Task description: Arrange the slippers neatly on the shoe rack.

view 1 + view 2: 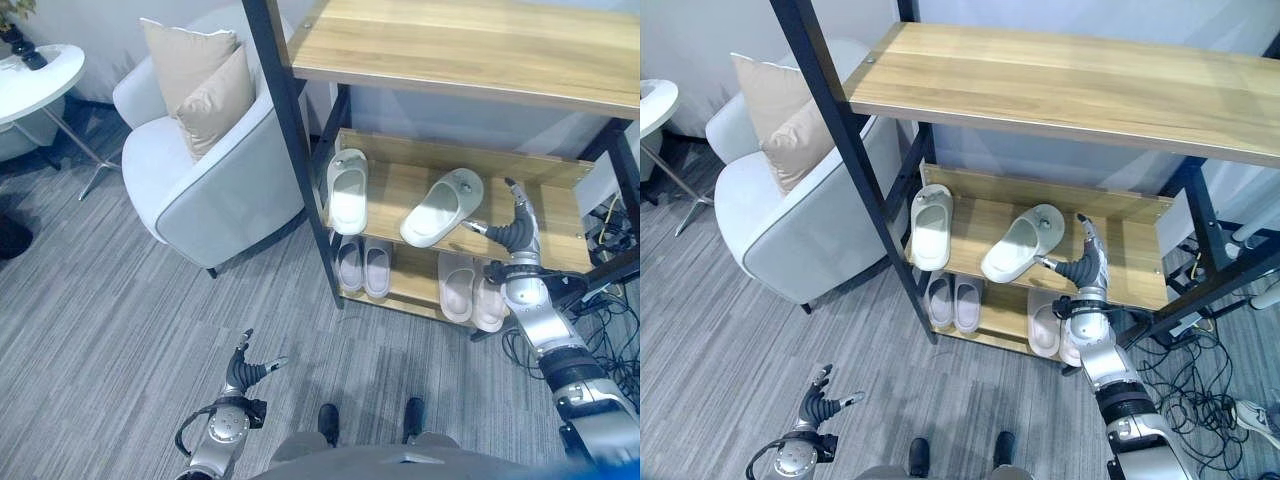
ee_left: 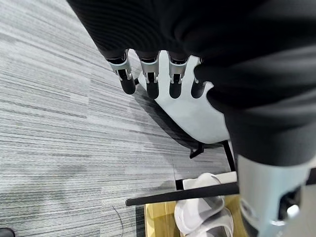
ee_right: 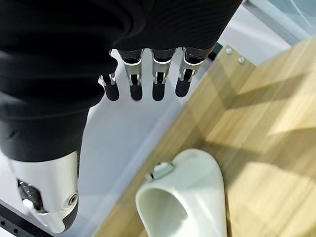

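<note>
Two pale green slippers on the middle shelf point(image 1: 560, 235) of the shoe rack point(image 1: 300, 190): the left slipper point(image 1: 347, 190) lying straight, toe toward the back wall; the right slipper point(image 1: 441, 207) skewed, toe angled toward the right rear, heel near the shelf's front edge. Below, on the bottom shelf, a white pair point(image 1: 363, 267) set side by side and a pinkish pair point(image 1: 470, 288) to its right. Right hand point(image 1: 517, 232) raised at the middle shelf, just to the right of the skewed slipper, fingers point(image 3: 157, 81) straight and spread, thumb pointing toward the slipper, grasping nothing; in the right wrist view, the slipper's opening just beneath the released hand, not touching. Left hand point(image 1: 246, 371) low over the grey carpet point(image 1: 120, 320), well apart from the rack, fingers relaxed and empty. Wide wooden top shelf point(image 1: 1070, 75) bare above. Left of the rack, a grey armchair point(image 1: 205, 175) with two beige cushions point(image 1: 200, 85), and a round white side table point(image 1: 35, 75) beyond it.
</note>
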Available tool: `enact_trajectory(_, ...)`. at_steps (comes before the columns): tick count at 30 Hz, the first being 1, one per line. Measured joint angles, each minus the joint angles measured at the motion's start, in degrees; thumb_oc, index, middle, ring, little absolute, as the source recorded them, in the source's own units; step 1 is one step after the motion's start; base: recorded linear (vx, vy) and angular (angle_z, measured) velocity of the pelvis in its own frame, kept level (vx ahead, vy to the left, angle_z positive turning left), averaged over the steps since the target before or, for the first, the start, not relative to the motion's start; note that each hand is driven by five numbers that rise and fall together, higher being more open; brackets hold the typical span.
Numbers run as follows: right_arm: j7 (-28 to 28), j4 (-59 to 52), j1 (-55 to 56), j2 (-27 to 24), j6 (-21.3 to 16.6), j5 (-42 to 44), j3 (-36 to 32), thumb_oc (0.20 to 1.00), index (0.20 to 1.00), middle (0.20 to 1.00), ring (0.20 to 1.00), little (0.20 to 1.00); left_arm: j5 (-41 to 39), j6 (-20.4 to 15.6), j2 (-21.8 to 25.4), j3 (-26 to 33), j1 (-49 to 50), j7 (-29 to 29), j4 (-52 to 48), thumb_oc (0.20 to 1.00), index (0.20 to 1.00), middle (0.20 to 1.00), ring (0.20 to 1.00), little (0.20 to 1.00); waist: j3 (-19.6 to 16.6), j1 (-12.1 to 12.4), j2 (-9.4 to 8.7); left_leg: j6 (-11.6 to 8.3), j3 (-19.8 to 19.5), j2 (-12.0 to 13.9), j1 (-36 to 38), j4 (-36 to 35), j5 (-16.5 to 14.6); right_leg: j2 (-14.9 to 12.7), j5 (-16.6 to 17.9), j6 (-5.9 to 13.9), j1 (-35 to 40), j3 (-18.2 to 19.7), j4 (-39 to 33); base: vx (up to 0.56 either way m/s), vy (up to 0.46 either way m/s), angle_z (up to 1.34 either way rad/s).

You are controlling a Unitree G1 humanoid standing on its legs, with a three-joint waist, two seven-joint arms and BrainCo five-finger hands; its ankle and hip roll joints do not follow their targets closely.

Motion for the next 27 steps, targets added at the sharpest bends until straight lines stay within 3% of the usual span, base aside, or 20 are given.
enact_trajectory(8,-5.25,4.51,-10.97,-4.61,0.09,2.14,-0.17,1.0,1.0,1.0,1.0,1.0,-0.67,-2.01,-0.31,-1.55,-3.29,0.38,-0.28,1.0,1.0,1.0,1.0,1.0,3.12,0.99,2.46,0.02,-1.2,-0.31,-8.71,-0.29,1.9,-0.22,1.26,-0.73,-8.21,-0.8,0.01,0.01,0.003,0.08)
enact_trajectory(15,-8.34,9.12,-15.63,-7.09,-0.03,4.32,-1.15,1.0,1.0,1.0,1.0,1.0,-0.66,-2.36,-0.41,-2.42,-4.78,1.78,3.52,1.0,1.0,1.0,1.0,1.0,4.96,1.76,1.74,-0.23,-3.24,-0.31,-11.65,-0.29,2.72,-0.32,1.37,-0.83,-10.04,-2.67,-0.01,0.01,-0.02,0.15)
enact_trajectory(23,-7.62,17.44,-23.98,-8.96,0.23,6.07,4.81,1.0,1.0,1.0,1.0,1.0,-0.68,-2.47,-0.23,-3.54,-6.96,2.71,3.39,1.0,1.0,1.0,1.0,1.0,5.37,1.75,0.49,-0.33,-3.92,-0.43,-14.82,0.05,3.32,-0.39,1.68,-1.05,-12.65,-3.29,0.01,0.0,-0.008,0.04)
enact_trajectory(24,-7.18,17.51,-24.01,-8.95,0.28,6.03,5.71,0.937,0.937,0.937,0.937,0.937,-0.68,-2.49,-0.23,-3.55,-7.35,2.72,3.4,1.0,1.0,1.0,1.0,1.0,5.35,1.74,0.3,-0.33,-3.95,-0.43,-14.88,0.06,3.32,-0.41,1.68,-1.05,-12.71,-3.28,0.01,0.0,0.0,0.0)
enact_trajectory(25,-6.72,18.42,-24.28,-8.94,0.46,5.67,7.21,0.533,0.533,0.533,0.533,0.533,-0.68,-2.54,-0.21,-3.49,-7.48,2.74,3.39,1.0,1.0,1.0,1.0,1.0,5.21,1.84,-0.03,-0.33,-4.04,-0.44,-14.95,0.07,3.33,-0.43,1.68,-1.05,-12.73,-3.28,0.01,0.0,0.0,0.0)
enact_trajectory(26,-6.18,20.69,-25.42,-9.0,0.76,5.44,8.55,0.291,0.291,0.291,0.291,0.291,-0.69,-2.69,-0.15,-3.42,-7.48,2.77,3.52,1.0,1.0,1.0,1.0,1.0,5.16,1.88,-0.3,-0.33,-4.1,-0.44,-15.02,0.15,3.33,-0.43,1.68,-1.05,-12.74,-3.28,0.01,0.0,0.001,0.03)
enact_trajectory(27,-6.04,23.95,-27.43,-9.0,0.82,5.43,9.37,0.2,0.2,0.2,0.2,0.2,-0.71,-2.73,0.15,-3.43,-7.46,2.78,3.7,1.0,1.0,1.0,1.0,1.0,5.06,1.89,-0.87,-0.34,-4.19,-0.44,-15.21,0.29,3.33,-0.43,1.7,-1.08,-12.87,-3.29,0.01,0.0,0.0,0.0)
